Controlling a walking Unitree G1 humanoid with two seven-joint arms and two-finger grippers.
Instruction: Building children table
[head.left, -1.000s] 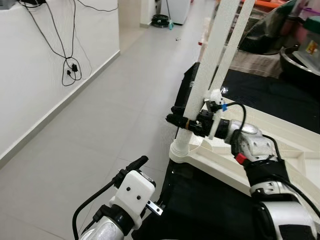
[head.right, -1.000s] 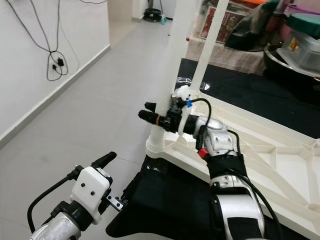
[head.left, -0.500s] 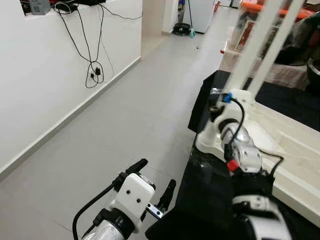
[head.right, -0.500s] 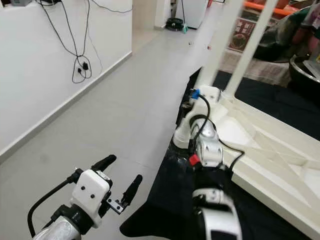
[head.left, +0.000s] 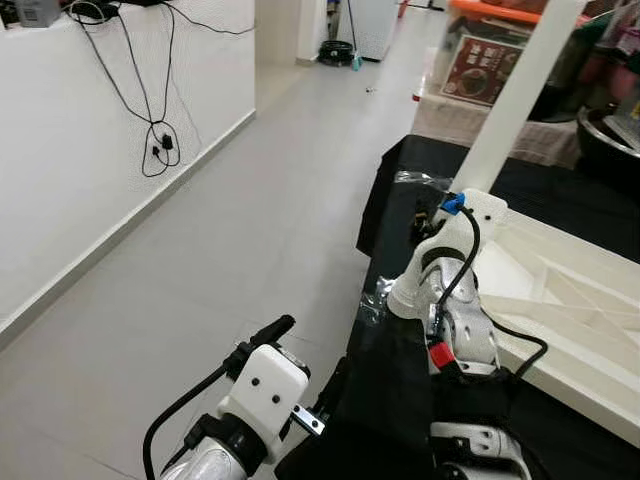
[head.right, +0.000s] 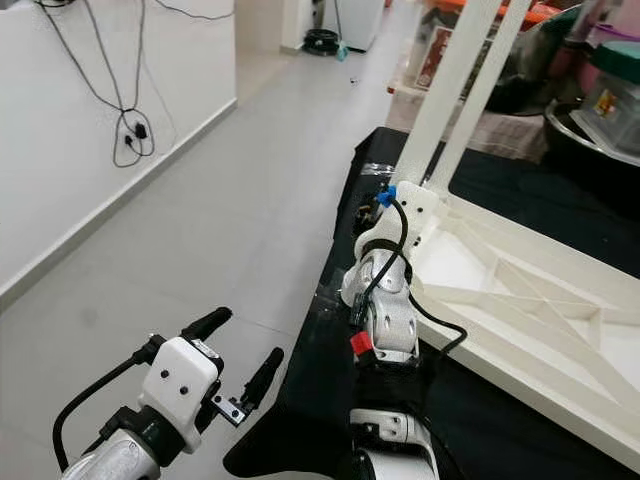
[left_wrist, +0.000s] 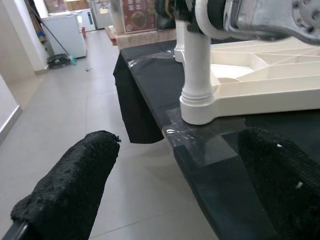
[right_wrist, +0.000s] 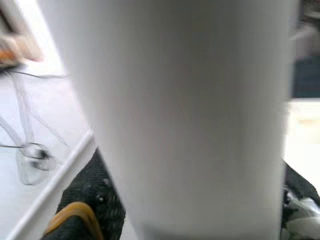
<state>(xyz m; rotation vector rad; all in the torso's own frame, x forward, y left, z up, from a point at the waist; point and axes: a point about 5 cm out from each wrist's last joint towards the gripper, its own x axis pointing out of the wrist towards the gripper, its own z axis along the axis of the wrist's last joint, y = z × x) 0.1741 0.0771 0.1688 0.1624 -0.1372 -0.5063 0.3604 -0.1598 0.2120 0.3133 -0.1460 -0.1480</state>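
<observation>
An upturned white children's table top (head.left: 560, 290) lies on a black-covered surface (head.left: 395, 400). White legs (head.right: 455, 90) stand up from its near corner socket (left_wrist: 197, 102) and another corner. My right gripper (head.left: 425, 215) reaches forward and is shut on the white table leg (right_wrist: 190, 100) just above the socket, with black fingers (right_wrist: 82, 200) on either side of it. My left gripper (head.left: 305, 355) hovers low beside the black surface's edge, open with nothing in it, and its fingers (left_wrist: 70, 195) point toward the socket.
Grey tiled floor (head.left: 230, 230) runs along the left, bounded by a white wall with hanging cables (head.left: 155, 150). Pots and boxes (head.right: 600, 100) crowd the far right behind the table top. The black cloth hangs over the surface's near edge (head.right: 300, 400).
The camera has shifted slightly. My right gripper stays on the leg, with its forearm now pointing straight ahead instead of coming in from the right. A second left finger has come into view.
</observation>
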